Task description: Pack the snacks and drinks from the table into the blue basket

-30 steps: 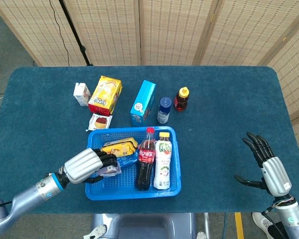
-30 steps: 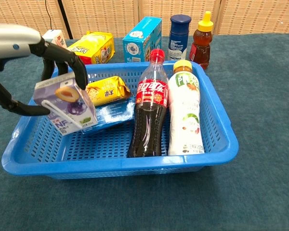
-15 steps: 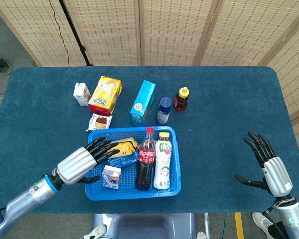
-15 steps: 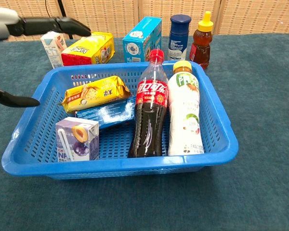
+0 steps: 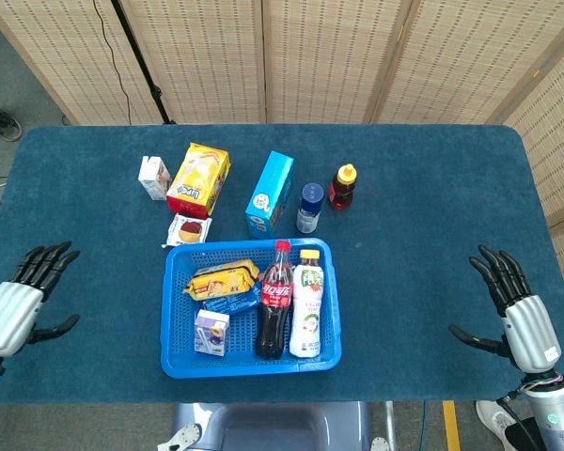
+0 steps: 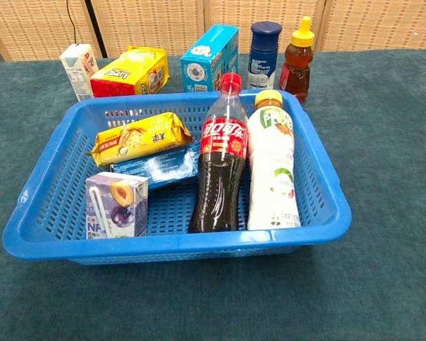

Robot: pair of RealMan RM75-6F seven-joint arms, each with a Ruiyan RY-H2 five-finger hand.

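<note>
The blue basket (image 5: 329, 301) (image 6: 319, 170) sits at the table's near middle. It holds a purple juice carton (image 5: 211, 332) (image 6: 116, 204), a yellow biscuit pack (image 5: 224, 278) (image 6: 138, 138), a blue packet (image 6: 160, 169), a cola bottle (image 5: 275, 310) (image 6: 223, 160) and a white drink bottle (image 5: 307, 303) (image 6: 272, 167). My left hand (image 5: 14, 301) hovers open far left of the basket. Far to the right, my right hand (image 5: 515, 310) is open too. Neither hand shows in the chest view.
Behind the basket stand a small white carton (image 5: 153, 178) (image 6: 77, 67), a yellow-red snack box (image 5: 198, 179) (image 6: 131, 71), a small jelly cup pack (image 5: 188, 229), a blue box (image 5: 270, 194) (image 6: 210, 57), a blue can (image 5: 309, 208) (image 6: 265, 44) and a honey bottle (image 5: 342, 186) (image 6: 297, 60).
My left hand let go of the purple juice carton, which now stands in the basket's near left corner. The hand then drew back far to the left. My right hand barely moved.
</note>
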